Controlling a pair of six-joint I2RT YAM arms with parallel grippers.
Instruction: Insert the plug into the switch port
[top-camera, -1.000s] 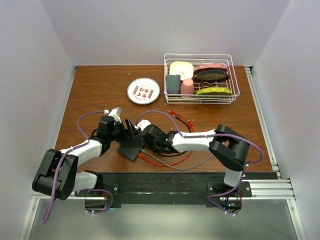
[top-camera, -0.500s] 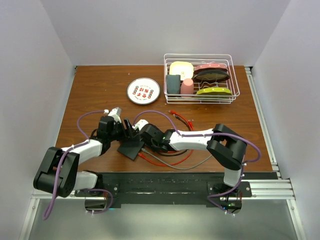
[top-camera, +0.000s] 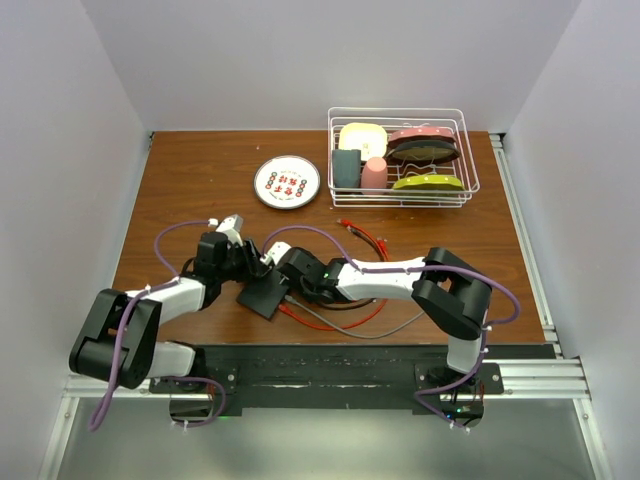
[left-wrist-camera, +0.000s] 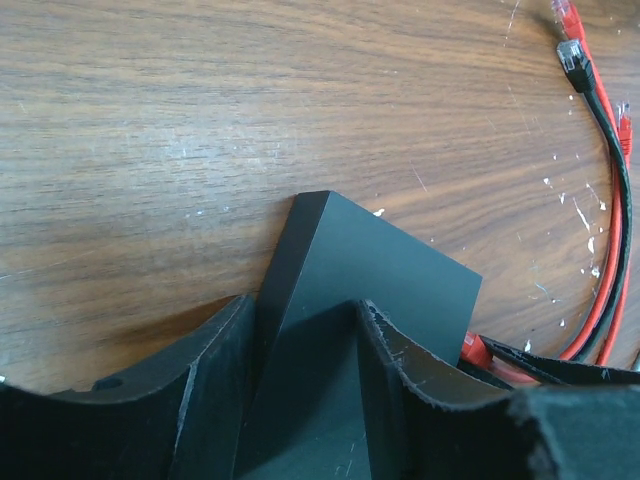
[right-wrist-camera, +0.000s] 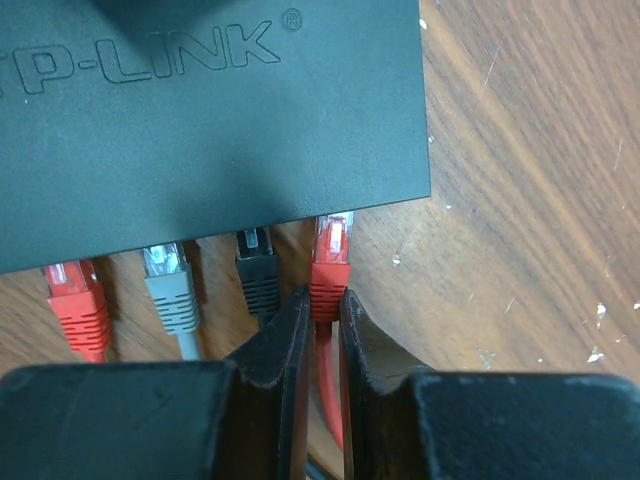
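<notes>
Both wrist views: right fingers pinch red plug at switch; left fingers clamp switch.

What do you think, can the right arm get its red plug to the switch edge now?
Probably yes: the right gripper pinches the red plug, its tip at the switch edge beside the black plug, nothing between. The left gripper braces the switch.

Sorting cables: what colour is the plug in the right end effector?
The plug is red; the right wrist view shows it best.
</notes>
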